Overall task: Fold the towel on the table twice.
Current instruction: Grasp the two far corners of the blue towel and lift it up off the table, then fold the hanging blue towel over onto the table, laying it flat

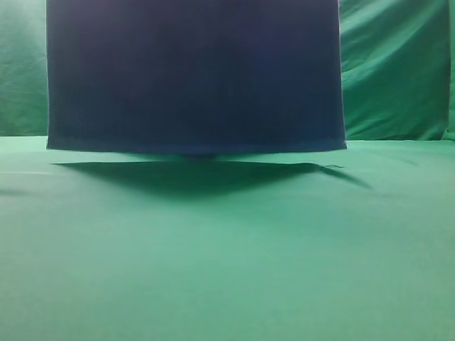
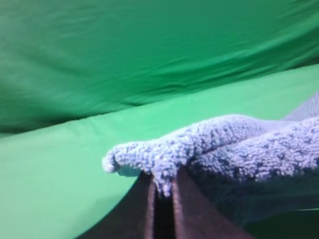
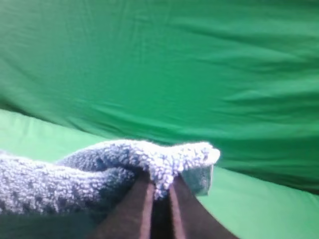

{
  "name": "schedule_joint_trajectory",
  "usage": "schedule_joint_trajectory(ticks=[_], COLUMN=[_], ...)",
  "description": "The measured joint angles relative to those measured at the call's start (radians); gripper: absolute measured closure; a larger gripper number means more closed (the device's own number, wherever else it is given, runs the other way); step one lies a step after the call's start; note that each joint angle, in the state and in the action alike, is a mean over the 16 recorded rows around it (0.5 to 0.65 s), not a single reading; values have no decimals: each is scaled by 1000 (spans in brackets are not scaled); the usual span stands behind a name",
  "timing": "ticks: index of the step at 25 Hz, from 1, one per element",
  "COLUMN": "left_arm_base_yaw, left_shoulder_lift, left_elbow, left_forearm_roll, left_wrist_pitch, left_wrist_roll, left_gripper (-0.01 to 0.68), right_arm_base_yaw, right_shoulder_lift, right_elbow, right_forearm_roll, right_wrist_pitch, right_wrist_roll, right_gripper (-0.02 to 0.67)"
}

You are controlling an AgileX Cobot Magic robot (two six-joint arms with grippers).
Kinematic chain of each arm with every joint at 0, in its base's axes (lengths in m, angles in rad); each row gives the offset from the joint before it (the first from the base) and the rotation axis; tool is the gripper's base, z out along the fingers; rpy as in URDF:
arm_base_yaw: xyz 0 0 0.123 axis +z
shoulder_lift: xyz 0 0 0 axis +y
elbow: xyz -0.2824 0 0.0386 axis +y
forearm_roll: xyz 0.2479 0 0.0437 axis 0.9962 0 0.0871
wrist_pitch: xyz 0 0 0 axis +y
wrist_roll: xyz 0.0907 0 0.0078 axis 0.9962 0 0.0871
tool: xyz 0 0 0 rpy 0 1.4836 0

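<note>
Both the left tool (image 2: 163, 191) and right tool (image 3: 159, 191) are clamped tight, raised above the surface.

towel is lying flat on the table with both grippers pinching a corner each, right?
Not flat. In the exterior high view the towel hangs lifted like a curtain, its lower hem just above the table, shadow beneath. The rest holds: the left gripper and right gripper each pinch a corner.

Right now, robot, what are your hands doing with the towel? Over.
Left gripper shut on towel corner. Right gripper shut on the other corner. Towel hanging up, bottom edge just above the table. Nothing in the way.
</note>
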Motion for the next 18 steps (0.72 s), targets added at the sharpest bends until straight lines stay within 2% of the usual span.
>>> schedule_joint_trajectory(ticks=[7,18], left_arm_base_yaw=[0,-2], left_shoulder_lift=[-57,-319], left_elbow=[196,656], left_forearm_roll=[-34,-142], left_wrist_pitch=[-47,-182], left_wrist_roll=[-3,-19], left_gripper=[673,673], right_arm_base_yaw=[1,5], right_shoulder_lift=[-29,-310], right_elbow=[177,666], right_forearm_roll=[-39,3], right_wrist_pitch=[10,-86], right_wrist_roll=[49,105], right_gripper=[649,649])
